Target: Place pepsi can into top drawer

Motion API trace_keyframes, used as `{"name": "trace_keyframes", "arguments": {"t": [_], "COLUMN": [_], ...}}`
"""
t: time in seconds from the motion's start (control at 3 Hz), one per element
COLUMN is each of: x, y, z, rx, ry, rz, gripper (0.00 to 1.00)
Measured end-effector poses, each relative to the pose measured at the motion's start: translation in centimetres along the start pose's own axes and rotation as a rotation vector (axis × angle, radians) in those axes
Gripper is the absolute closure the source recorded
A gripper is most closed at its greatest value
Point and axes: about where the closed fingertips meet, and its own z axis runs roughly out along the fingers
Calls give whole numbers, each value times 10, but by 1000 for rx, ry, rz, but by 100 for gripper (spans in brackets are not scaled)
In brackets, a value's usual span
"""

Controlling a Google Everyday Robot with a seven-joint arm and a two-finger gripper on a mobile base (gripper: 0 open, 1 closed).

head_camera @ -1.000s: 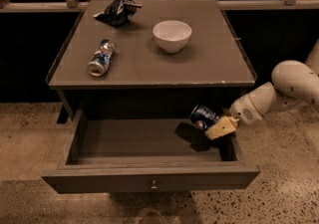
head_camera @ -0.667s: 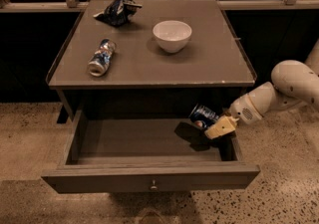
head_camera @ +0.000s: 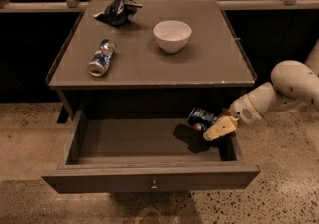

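Observation:
The top drawer [head_camera: 149,182] is pulled open below the tabletop, its flat front panel with a small round knob facing me. The pepsi can [head_camera: 200,117], dark navy with a silver top, is tilted over the drawer's right side, a little above its floor. My gripper [head_camera: 208,127] reaches in from the right on the white arm [head_camera: 279,91] and is opening to let go of the can. The can casts a shadow on the drawer floor.
On the table top [head_camera: 149,66] lie a paler silver-and-light-blue can [head_camera: 101,57] on its side at the left, a white bowl [head_camera: 172,35] in the middle, and a dark blue foil snack bag [head_camera: 117,11] at the back left. Speckled floor surrounds the table.

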Motion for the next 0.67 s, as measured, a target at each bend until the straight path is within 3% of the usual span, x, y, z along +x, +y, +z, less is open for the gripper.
{"name": "trace_keyframes", "arguments": {"t": [0.33, 0.67], "x": [0, 0], "y": [0, 0], "z": [0, 0], "rx": [0, 0], "ry": [0, 0], "rz": [0, 0], "gripper": [0, 0]}}
